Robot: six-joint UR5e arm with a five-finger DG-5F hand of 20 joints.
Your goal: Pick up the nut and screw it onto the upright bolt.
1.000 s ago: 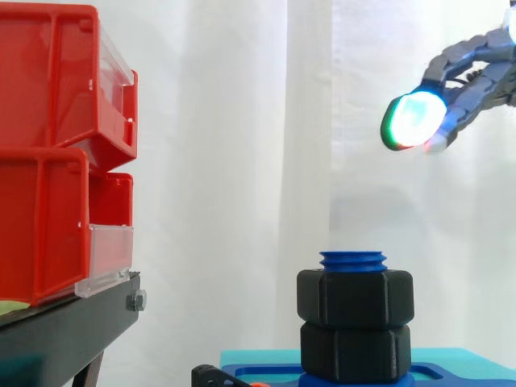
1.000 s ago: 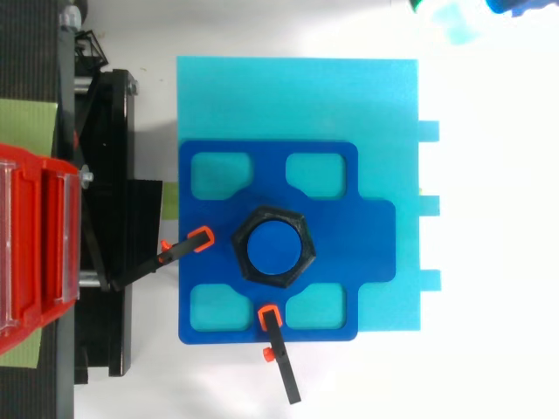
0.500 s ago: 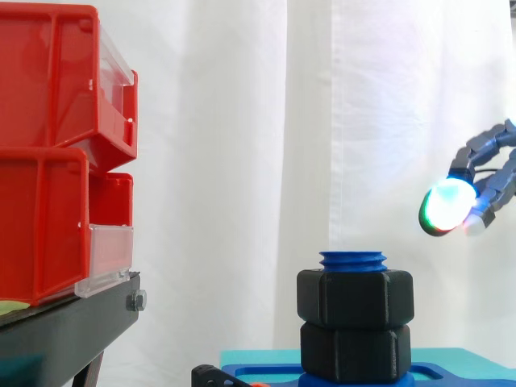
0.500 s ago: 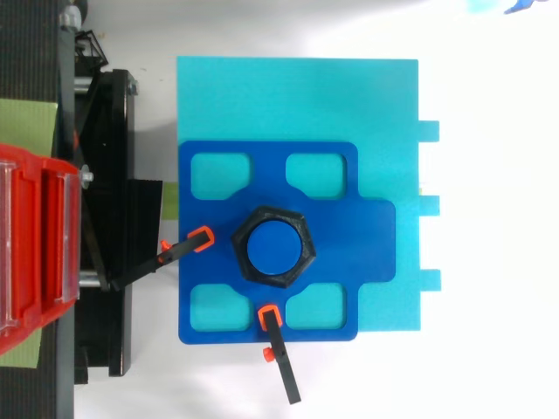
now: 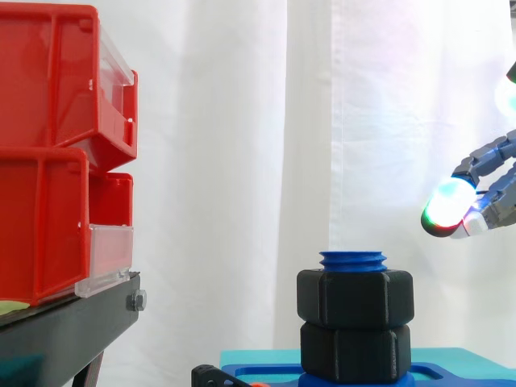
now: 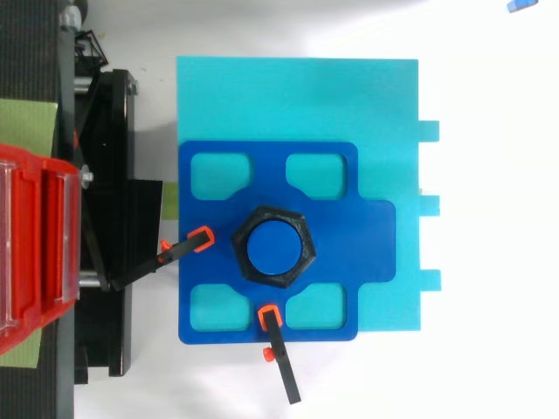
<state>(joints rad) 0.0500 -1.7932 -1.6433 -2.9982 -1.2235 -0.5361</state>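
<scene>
A blue upright bolt stands on a dark blue fixture plate. Two black hex nuts sit stacked on it, the upper nut just below the bolt's threaded top and the lower nut against the plate. From above, the black nut rings the bolt's round blue top. My hand hangs at the right edge, well to the right of the bolt and a little above its top. Its fingers are stretched out and relaxed, holding nothing, with a fingertip glowing white, green and red.
Red bins are stacked on a black stand at the left. The fixture plate lies on a cyan base, held by two black clamps with orange tips. A white curtain hangs behind.
My hand has dropped and drawn back to the right, away from the bolt, and its glowing tip has left the top view. The nuts and bolt have not moved.
</scene>
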